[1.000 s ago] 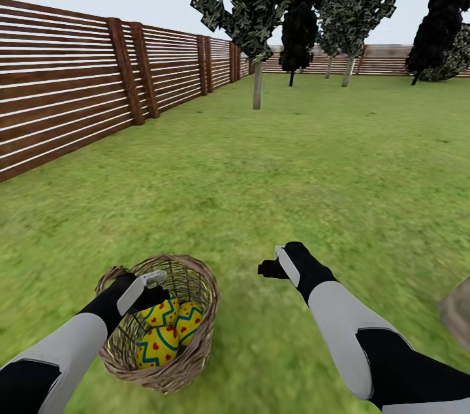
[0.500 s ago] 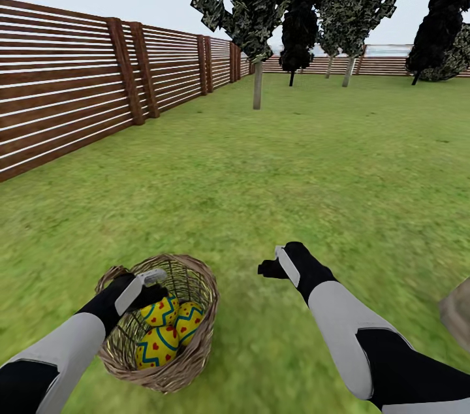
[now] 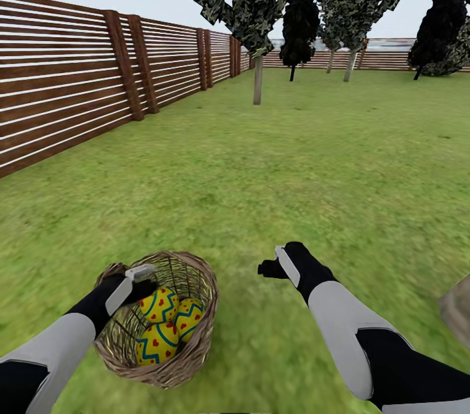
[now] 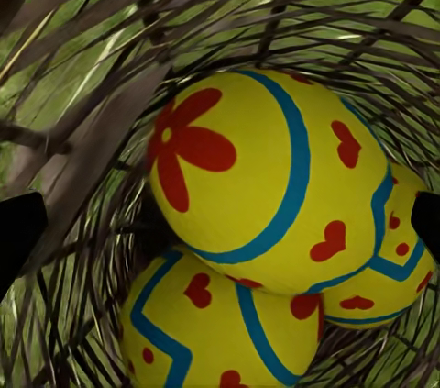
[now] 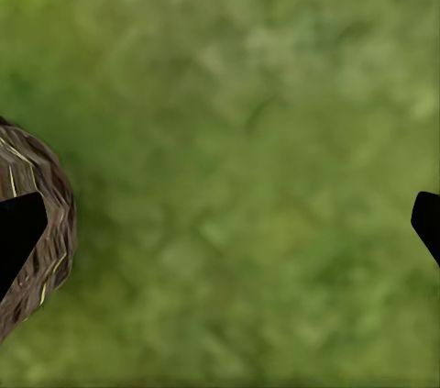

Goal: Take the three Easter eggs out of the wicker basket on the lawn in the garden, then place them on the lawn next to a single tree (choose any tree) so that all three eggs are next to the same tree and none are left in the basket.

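No writing shows on anything. The small round tan wicker basket (image 3: 158, 322) sits on the mottled green lawn (image 3: 274, 192), holding all three bright yellow eggs with blue zigzag bands and red marks (image 3: 166, 324), piled touching one another. The left claw (image 4: 220, 223) hangs over the basket's far-left side, spread wide around the topmost egg (image 4: 266, 177) without touching it. The right claw (image 5: 220, 223), equally wide and empty, hovers above grass beside the basket.

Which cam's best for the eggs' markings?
Left wrist view: the eggs are close up, flower and hearts sharp. Head view shows them small inside the wicker basket. Right wrist view catches just basket edge over grass.
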Robot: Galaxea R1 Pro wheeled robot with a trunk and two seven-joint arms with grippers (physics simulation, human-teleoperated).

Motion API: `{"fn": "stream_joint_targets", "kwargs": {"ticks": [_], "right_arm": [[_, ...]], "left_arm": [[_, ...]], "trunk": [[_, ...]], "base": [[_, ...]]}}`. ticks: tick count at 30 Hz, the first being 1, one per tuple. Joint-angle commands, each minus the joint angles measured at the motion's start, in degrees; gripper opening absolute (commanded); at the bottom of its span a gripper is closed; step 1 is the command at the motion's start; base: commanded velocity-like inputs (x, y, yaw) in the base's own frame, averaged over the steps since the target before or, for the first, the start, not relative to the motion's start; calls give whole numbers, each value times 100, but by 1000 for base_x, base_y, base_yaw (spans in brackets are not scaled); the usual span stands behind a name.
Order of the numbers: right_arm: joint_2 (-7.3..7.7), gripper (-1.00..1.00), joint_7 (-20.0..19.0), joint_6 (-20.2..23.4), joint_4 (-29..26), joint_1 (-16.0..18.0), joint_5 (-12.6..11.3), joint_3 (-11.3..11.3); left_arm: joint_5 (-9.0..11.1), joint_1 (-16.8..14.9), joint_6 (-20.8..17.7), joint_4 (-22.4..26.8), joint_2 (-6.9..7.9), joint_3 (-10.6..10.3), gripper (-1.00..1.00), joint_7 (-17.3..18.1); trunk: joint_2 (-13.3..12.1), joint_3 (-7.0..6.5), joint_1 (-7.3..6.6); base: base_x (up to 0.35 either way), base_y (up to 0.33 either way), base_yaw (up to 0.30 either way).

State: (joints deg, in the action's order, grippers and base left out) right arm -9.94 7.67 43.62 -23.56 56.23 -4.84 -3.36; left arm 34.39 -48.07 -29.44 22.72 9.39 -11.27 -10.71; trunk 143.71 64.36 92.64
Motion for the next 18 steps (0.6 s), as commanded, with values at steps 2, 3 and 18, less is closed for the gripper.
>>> {"fn": "stream_joint_targets", "kwargs": {"ticks": [2, 3, 18], "right_arm": [[-6, 100, 50, 16, -8, 2, -52, -34], [-6, 100, 50, 15, -8, 2, -52, -34], [-6, 100, 50, 15, -8, 2, -52, -34]], "left_arm": [[64, -1, -1, 13, 34, -41, 100, -46], [65, -1, 2, 13, 40, -39, 100, -46], [68, 5, 46, 6, 53, -36, 100, -37]], "trunk": [[2, 5, -1], [2, 5, -1], [2, 5, -1]], "base": [[0, 0, 0], [0, 0, 0], [0, 0, 0]]}}
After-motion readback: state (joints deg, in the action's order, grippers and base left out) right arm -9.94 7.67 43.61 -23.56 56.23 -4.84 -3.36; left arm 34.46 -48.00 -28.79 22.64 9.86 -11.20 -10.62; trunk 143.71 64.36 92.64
